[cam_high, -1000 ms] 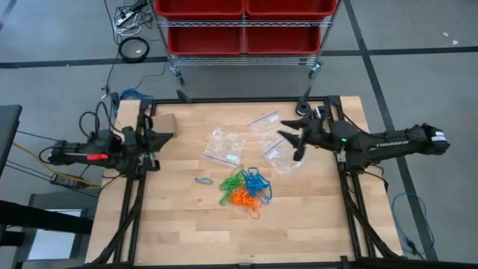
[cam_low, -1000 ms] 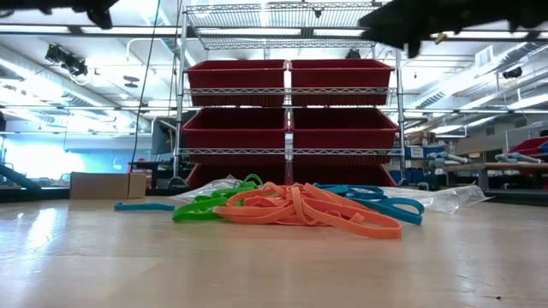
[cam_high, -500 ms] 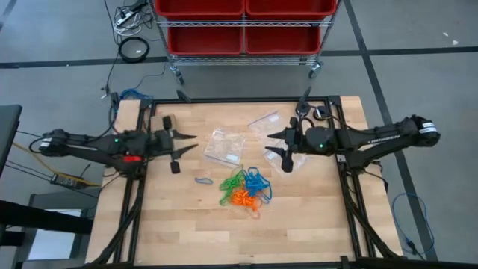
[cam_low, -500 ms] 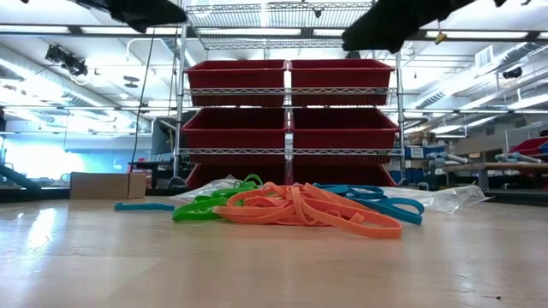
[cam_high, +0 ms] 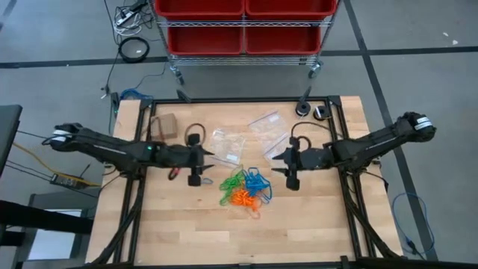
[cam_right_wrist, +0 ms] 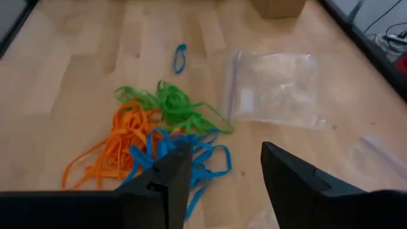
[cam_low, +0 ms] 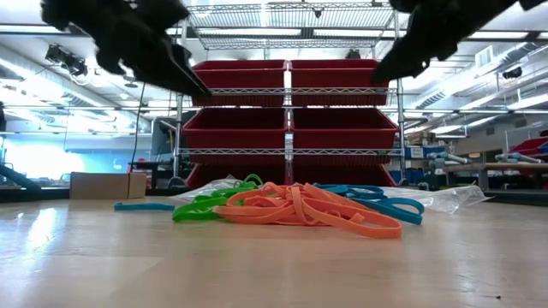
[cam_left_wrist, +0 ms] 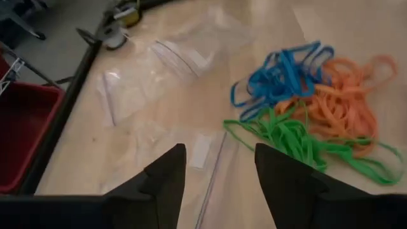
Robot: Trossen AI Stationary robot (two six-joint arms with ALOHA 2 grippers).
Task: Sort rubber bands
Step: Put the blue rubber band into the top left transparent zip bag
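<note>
While the rubber bands lie heaped mid-table, left hand and right hand hover open beside them.

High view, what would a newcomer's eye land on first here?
First, the bright pile of rubber bands in blue, green and orange, mid-table, with one blue band lying apart toward the left arm. Next, the left gripper and right gripper, both open, flanking the pile above clear zip bags.
</note>
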